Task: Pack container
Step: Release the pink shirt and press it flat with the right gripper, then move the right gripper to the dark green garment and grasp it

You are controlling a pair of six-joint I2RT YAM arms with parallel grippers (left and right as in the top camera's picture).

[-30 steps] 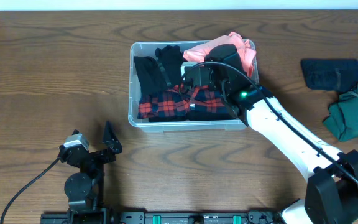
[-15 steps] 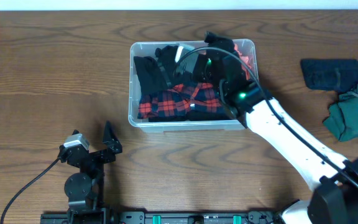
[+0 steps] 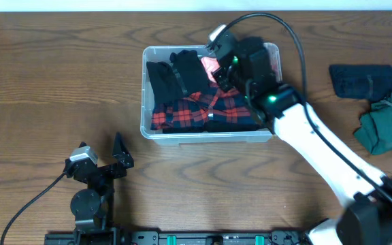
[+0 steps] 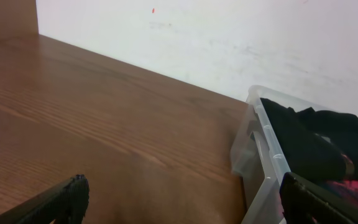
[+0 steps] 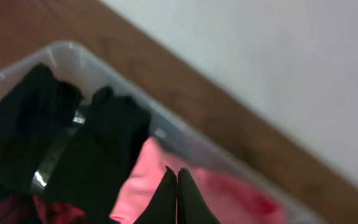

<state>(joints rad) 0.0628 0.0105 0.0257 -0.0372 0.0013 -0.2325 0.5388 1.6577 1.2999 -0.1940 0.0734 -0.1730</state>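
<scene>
We find a robotics lab bench. A white arm point(image 3: 318, 150) and a black arm point(image 3: 90, 197) stand by a mounting rail point(image 3: 203, 239) at the edge of a wood-grain tabletop point(image 3: 46, 68). A plain white wall point(image 4: 229, 31) backs it.

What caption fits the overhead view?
Right gripper shut over pink cloth in the clear rectangular plastic bin beside red-plaid fabric; left gripper open; folded navy garment and green garment lie outside.
</scene>
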